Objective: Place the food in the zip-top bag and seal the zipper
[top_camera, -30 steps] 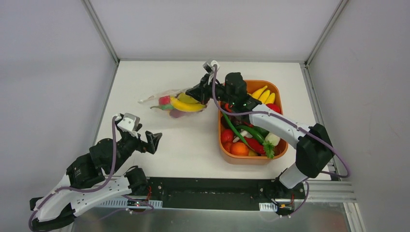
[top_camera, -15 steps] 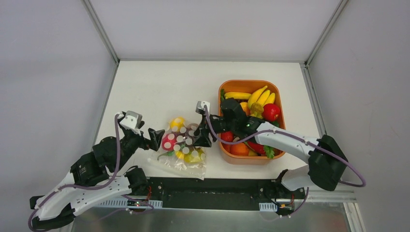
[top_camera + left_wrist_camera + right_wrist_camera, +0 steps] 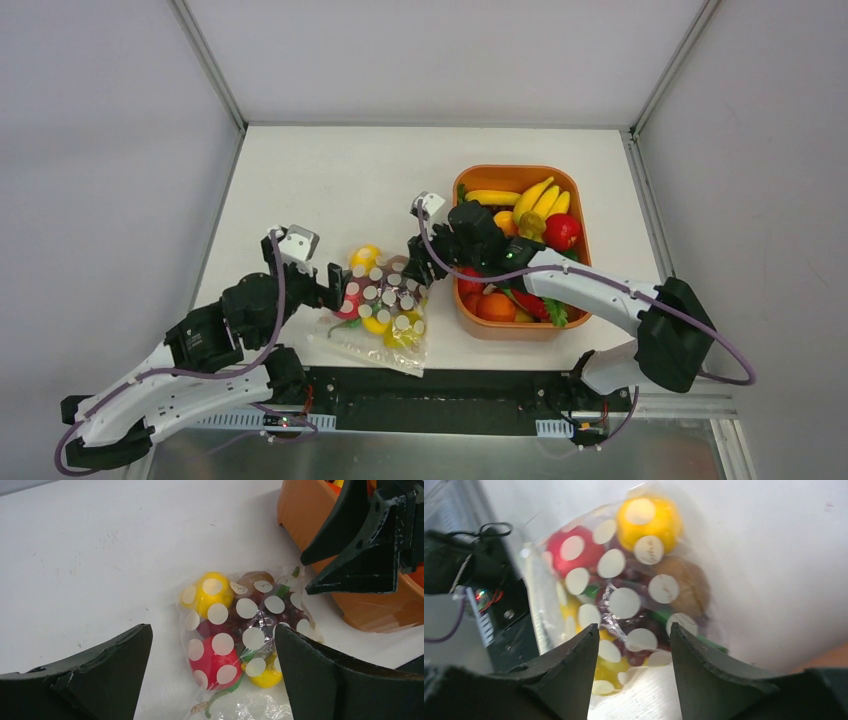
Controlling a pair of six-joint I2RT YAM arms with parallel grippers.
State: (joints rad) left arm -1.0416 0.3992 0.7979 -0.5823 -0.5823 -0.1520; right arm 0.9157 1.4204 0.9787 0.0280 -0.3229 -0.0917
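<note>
Two left fingers spread wide, right fingers apart, filled zip-top bag between.

Left gripper spread wide, one black finger low on the left, the other low on the right, nothing between them in their grasp. Out ahead, the bag lies on the white counter, white dots all over it. Inside: a lemon at the top left, a red piece below it, dark grapes in the middle, something brown at the top, another yellow piece low down beside a green stem. Top right, the orange tray. In front of it the right gripper, its tips near the bag's right edge; contact can't be made out.
</note>
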